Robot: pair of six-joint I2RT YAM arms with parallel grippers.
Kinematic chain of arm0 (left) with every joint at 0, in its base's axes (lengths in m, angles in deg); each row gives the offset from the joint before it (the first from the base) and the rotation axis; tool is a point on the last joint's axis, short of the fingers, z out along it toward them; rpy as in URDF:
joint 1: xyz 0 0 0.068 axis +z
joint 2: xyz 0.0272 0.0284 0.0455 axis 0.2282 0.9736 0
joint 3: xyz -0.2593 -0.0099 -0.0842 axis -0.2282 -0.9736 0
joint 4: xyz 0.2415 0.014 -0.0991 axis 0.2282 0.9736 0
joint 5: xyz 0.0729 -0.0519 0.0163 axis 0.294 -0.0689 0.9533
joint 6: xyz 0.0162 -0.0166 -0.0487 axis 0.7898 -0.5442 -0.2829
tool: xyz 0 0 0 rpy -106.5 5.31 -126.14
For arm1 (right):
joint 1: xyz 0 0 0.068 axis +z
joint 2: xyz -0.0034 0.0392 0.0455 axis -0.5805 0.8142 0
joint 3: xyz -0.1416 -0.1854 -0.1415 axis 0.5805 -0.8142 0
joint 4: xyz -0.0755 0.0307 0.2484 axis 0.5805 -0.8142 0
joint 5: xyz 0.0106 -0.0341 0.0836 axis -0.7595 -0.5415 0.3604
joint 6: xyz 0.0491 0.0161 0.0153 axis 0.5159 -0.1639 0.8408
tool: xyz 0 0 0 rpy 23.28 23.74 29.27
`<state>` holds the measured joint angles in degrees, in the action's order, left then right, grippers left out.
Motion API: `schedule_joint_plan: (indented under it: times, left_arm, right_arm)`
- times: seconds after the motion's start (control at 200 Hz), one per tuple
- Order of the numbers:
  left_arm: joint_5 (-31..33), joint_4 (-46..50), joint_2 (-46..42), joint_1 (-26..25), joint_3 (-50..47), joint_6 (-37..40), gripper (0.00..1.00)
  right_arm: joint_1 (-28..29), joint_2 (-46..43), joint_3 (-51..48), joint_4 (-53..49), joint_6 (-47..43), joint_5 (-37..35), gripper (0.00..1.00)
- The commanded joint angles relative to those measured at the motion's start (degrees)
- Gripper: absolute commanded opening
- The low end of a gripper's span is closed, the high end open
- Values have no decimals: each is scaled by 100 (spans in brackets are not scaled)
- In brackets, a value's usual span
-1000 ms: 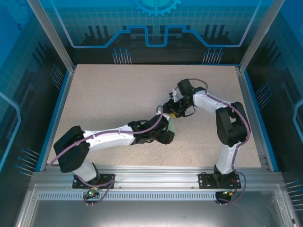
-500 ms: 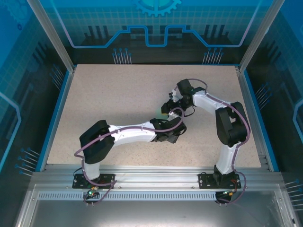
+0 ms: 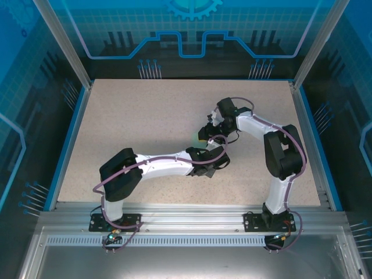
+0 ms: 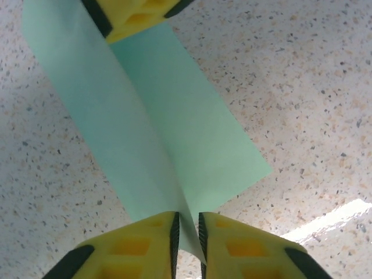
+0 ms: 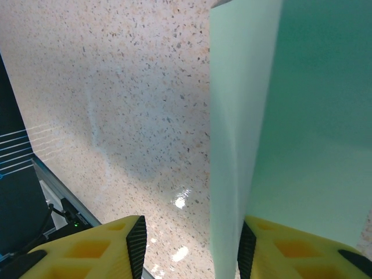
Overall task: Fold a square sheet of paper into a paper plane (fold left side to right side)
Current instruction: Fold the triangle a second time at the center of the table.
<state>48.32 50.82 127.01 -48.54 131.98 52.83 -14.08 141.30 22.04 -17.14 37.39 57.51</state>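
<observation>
Left wrist view, nearest: left gripper (image 4: 186, 235), jaws nearly shut and still closing on the raised free edge of the square sheet of paper (image 4: 174, 133).

The paper is part-folded, with one side lifted and folded over toward the other. Its long axis runs straight away from the left jaws, slanting up-left in that view.

Far end: one yellow finger (image 4: 135, 13) of the right gripper covers the end of the raised edge.

Right wrist view: right gripper (image 5: 190, 235), jaws apart. The paper's edge stands between them against one pad, with a clear gap to the other (no clamp, as far as I can judge).

So each arm is at one end of the raised edge, but neither is gripping yet.

Top view: the wrists meet mid-table (image 3: 128, 116), well apart from the blue rim (image 3: 74, 133). There is open room on every side for carrying a flap across.
</observation>
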Motion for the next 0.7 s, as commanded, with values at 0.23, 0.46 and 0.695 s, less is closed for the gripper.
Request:
schedule_joint_plan:
  times: [0.23, 0.46, 0.695]
  left_arm:
    - [-14, 78, -238, 25, -45, 10, 0]
    - [-471, -368, -555, 212, -462, -71, 0]
    - [-922, -782, -843, 392, -810, -87, 0]
  right_arm:
    - [75, 56, 230, -225, -149, -61, 49]
    - [-371, -347, 331, -253, -93, -171, 68]
    - [-1168, -1038, 243, -371, -310, -316, 85]
